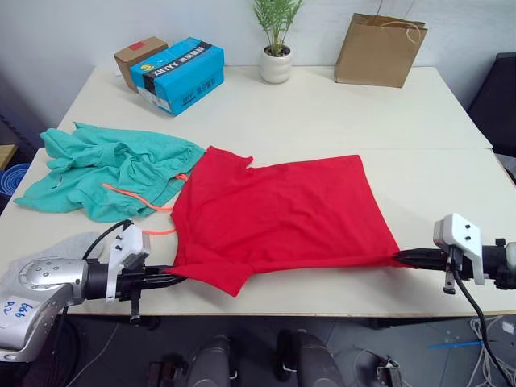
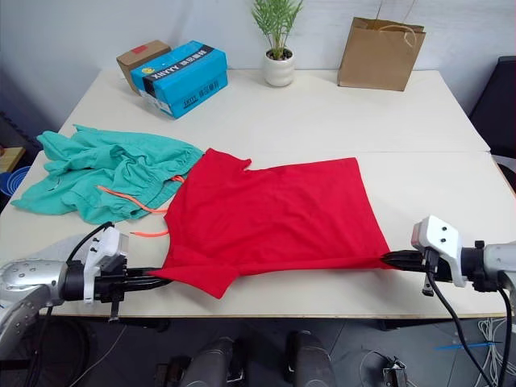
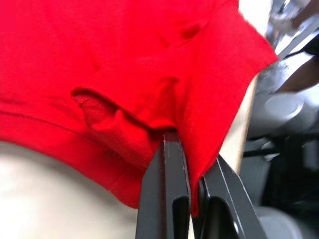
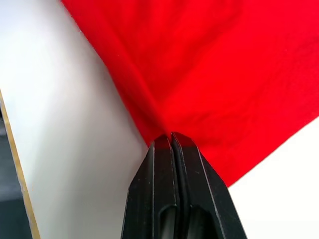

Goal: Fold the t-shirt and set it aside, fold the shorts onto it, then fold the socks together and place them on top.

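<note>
**Both grippers pinching the t-shirt at the table's near edge**

At the near edge of the table (image 1: 451,302), the left gripper (image 1: 171,279) has its two black fingers pressed together on a fold of red cloth at the t-shirt's (image 1: 282,218) near-left corner. In the left wrist view the fabric bunches above the fingertips (image 3: 172,149) and a strip of it runs down between the two fingers. On the other side, the right gripper (image 1: 401,257) is clamped on the t-shirt's near-right corner; the right wrist view shows its fingers (image 4: 172,144) pressed flat against each other with the cloth drawn into creases that converge at their tips.

The t-shirt lies between the two grippers, spread mostly flat on the table, with its near-left part stopping just short of the edge. Its far-left corner rises to a small point near the shorts.

The shorts (image 1: 105,169) lie crumpled on the table's left side, just beside the t-shirt's left edge, and the orange drawstring (image 1: 133,196) loops out across them towards the red cloth.

Further back, a blue box (image 1: 179,74) sits at the far left with a brown cardboard box (image 1: 137,55) touching it behind. A potted plant (image 1: 276,44) in a white pot stands at the far middle, and a brown paper bag (image 1: 380,50) stands to its right.
</note>
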`<state>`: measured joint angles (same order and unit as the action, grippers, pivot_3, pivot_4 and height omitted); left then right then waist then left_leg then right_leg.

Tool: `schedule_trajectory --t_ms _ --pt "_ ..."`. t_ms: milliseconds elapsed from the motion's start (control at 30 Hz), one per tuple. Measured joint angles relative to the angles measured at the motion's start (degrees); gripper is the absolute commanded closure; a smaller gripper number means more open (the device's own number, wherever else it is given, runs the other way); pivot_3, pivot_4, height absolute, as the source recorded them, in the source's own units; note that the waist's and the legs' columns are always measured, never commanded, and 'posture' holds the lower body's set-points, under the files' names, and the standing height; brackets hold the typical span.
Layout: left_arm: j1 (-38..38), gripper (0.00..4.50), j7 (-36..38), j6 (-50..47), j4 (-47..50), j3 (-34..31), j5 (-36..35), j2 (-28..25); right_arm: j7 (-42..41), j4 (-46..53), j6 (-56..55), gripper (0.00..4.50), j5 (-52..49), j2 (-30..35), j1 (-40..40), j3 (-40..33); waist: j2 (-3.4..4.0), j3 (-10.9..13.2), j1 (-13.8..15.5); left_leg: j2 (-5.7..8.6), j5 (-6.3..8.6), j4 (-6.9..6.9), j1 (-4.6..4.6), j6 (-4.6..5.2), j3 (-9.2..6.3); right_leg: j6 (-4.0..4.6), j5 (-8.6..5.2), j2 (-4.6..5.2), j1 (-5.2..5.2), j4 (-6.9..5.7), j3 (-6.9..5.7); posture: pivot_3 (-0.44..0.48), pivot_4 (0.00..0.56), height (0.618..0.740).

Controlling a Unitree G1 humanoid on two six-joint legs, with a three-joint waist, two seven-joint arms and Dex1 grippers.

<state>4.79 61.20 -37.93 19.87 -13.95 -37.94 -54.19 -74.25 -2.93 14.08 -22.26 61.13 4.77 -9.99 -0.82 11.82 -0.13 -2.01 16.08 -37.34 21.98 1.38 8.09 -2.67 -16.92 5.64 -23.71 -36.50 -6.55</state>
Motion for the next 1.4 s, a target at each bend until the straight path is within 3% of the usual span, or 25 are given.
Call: schedule_trajectory --t_ms 233,633,733,867,1000,1033,1133,1233,1400 --pt "-2.5 4.47 -2.4 -12.9 0.0 -1.3 -7.2 -1.0 -2.3 -8.9 0.7 4.50 2.5 -1.6 8.4 5.7 0.00 0.0 0.0 0.00 -0.01 -0.02 0.01 -0.04 0.00 0.02 -0.01 0.00 0.00 -0.01 0.00 0.000 0.150 0.740" --pt "-3.8 4.47 -4.7 -14.8 -0.7 0.6 -6.4 -0.8 -2.4 -15.6 -0.5 4.50 4.5 -7.8 13.4 7.9 0.01 0.0 -0.1 0.00 -0.01 0.00 0.03 -0.10 0.03 0.02 -0.01 -0.01 -0.05 -0.02 0.01 0.000 0.150 0.740" --pt "-3.3 3.81 -4.8 -14.8 -0.8 0.6 -6.3 -0.8 -2.2 -15.6 -0.1 3.88 4.5 -8.1 13.7 7.9 0.01 0.0 -0.1 0.00 -0.01 0.00 0.03 -0.12 0.03 0.02 -0.01 0.00 -0.05 -0.02 0.01 0.000 0.150 0.740" --pt "-1.2 2.60 -4.8 -13.9 -1.1 0.1 -5.4 -0.8 -2.0 -15.5 -1.8 2.54 4.4 -8.2 12.9 6.8 0.01 0.0 -0.1 0.00 0.00 0.02 0.03 -0.13 0.03 0.03 -0.01 0.00 -0.06 -0.01 0.02 0.000 0.150 0.740" --pt "3.6 1.29 -4.4 -10.1 -0.9 -5.3 -4.7 0.0 -1.1 -14.7 -2.9 1.11 2.3 -8.0 9.3 1.2 0.01 0.0 -0.1 0.00 0.02 0.02 0.09 -0.12 0.02 0.04 -0.02 0.01 -0.11 0.01 0.01 0.000 0.150 0.740" --pt "4.4 1.01 -4.2 -8.6 -0.9 -6.9 -4.5 0.8 -0.7 -14.1 -2.9 1.10 1.3 -8.0 8.5 -0.4 0.01 0.0 -0.1 0.00 0.03 0.00 0.09 -0.11 0.02 0.04 -0.02 0.02 -0.11 0.01 0.02 0.000 0.150 0.740" --pt "6.2 1.01 -3.9 -3.4 -0.9 -11.5 -3.8 3.1 0.2 -9.5 -2.0 1.10 -2.1 -7.8 5.8 -6.2 0.01 0.0 0.0 -0.01 0.06 0.02 0.08 -0.12 0.01 0.04 -0.02 0.02 -0.11 0.01 0.01 0.000 0.150 0.740" --pt "7.3 0.98 -3.4 2.2 -1.1 -14.2 -1.5 4.4 0.5 -1.6 0.3 1.74 -5.8 -7.6 1.6 -10.4 0.02 0.0 0.1 -0.02 0.20 0.06 0.08 0.06 0.01 0.06 -0.03 0.01 -0.11 0.03 0.01 0.000 0.150 0.740" --pt "14.8 2.19 2.0 14.3 3.0 -11.1 6.5 3.5 -0.4 10.5 -4.2 3.47 -6.7 -10.8 -8.4 -10.0 0.00 -0.1 0.0 -0.03 0.45 0.16 0.07 -0.12 0.05 0.05 -0.02 -0.02 -0.05 0.27 0.01 0.000 0.150 0.740"
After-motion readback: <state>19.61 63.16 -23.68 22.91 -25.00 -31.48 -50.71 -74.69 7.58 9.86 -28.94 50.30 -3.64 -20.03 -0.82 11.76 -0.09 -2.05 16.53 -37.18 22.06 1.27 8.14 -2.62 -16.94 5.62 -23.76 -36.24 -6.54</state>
